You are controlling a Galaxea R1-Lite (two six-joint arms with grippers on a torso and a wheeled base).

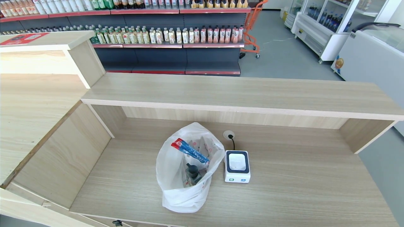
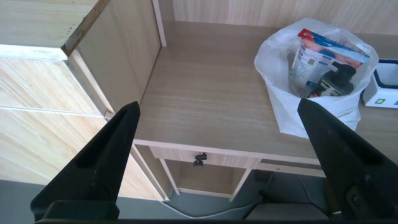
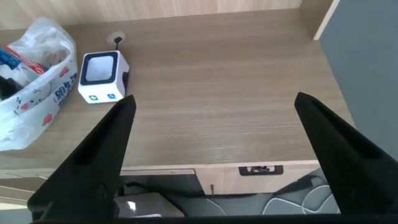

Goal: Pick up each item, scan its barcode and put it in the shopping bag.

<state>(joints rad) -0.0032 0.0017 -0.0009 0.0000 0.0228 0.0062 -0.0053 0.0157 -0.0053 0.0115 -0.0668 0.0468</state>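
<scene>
Head view, lower centre: shopping bag (image 1: 186, 189) on the tabletop (image 1: 300, 189), barcode scanner (image 1: 237, 166) just beside it. Left tool (image 2: 227, 165) and right tool (image 3: 214, 165) gape wide, empty, apart from both.

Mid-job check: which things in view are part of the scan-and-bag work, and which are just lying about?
Job: white plastic shopping bag; red-and-blue long packet and dark capped item inside it; white box-shaped barcode scanner beside the bag.
Just there: round cable grommet in the wooden counter; shelves of drink bottles; orange trolley; white chest freezer.
</scene>
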